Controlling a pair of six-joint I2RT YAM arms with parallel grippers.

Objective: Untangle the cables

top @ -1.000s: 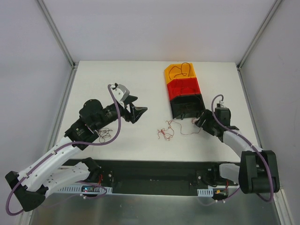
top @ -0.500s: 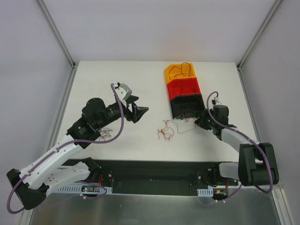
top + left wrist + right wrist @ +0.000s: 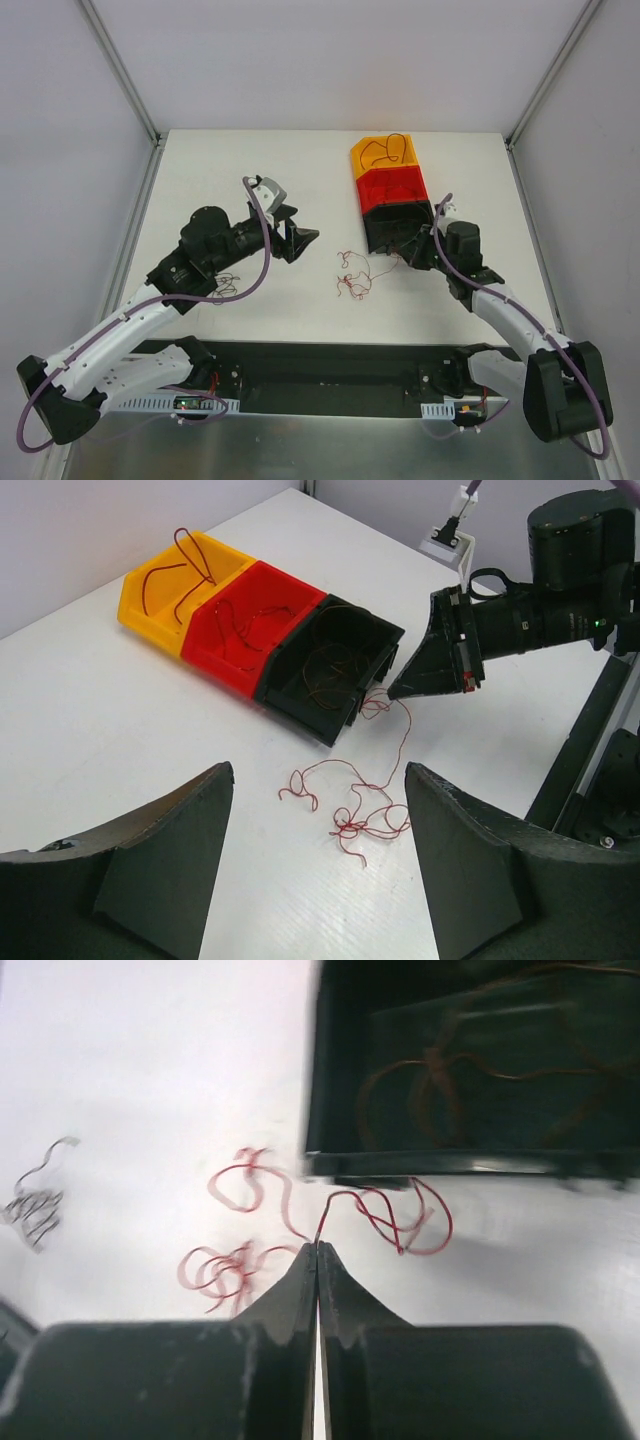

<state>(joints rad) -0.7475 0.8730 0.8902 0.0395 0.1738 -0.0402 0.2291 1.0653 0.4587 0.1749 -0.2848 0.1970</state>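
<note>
R side: your right gripper [image 3: 317, 1248] is fully closed, tips pinching one thin red cable [image 3: 340, 1195] just in front of the black bin [image 3: 295, 705]. From the pinch pt the cable loops along the bin's near wall and also runs toward the red tangle [image 3: 352, 280]. The tangle lies on the white table [image 3: 250, 170] between the two arms, near the bin but apart from it. Whether the held strand is free of the knot: can't tell.

L side: your left gripper [image 3: 318, 775] stands wide open w/ nothing between its fingers [image 3: 160, 870]. It hangs above the table, pointed at the tangle.

Bins: three in a row, touching. Orange bin [image 3: 145, 615] is farthest from the arms, red bin [image 3: 215, 660] mid, black nearest. Orange holds a dark cable [image 3: 185, 555], red holds dark red cables [image 3: 240, 630], black holds orange-brown cables [image 3: 325, 670].

Also: a second small bunch of cables [image 3: 225, 285] lies on the table beside the left arm, well apart from the tangle.
</note>
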